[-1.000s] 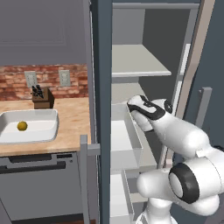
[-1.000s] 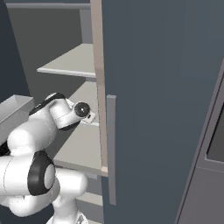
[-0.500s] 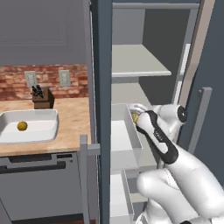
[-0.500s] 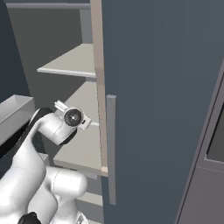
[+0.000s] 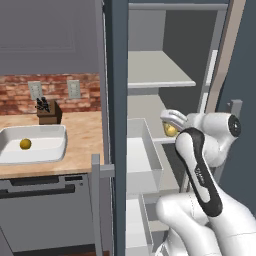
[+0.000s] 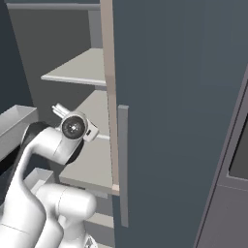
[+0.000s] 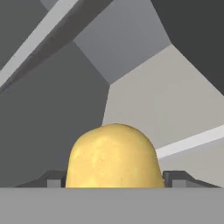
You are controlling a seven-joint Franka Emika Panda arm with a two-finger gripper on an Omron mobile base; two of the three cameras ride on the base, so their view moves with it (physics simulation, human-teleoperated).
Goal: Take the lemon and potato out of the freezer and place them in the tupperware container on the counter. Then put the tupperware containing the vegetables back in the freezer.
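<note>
We reach into the freezer [image 5: 165, 75]; our fingers [image 7: 174, 179] clasp the potato [image 7: 113, 156] above its shelf. The lemon [image 5: 25, 144] lies in the tupperware container [image 5: 50, 134] on the counter [image 5: 85, 145], beside a knife block [image 5: 49, 111].

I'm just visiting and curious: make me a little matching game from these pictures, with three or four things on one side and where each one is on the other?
Things:
1. lemon
2. potato
3. knife block
4. tupperware container

Places:
A. between the gripper's fingertips, inside the freezer
B. lying in the white tub
C. on the counter, left of the freezer
D. against the brick wall

Pairs: 1-B, 2-A, 3-D, 4-C
</note>
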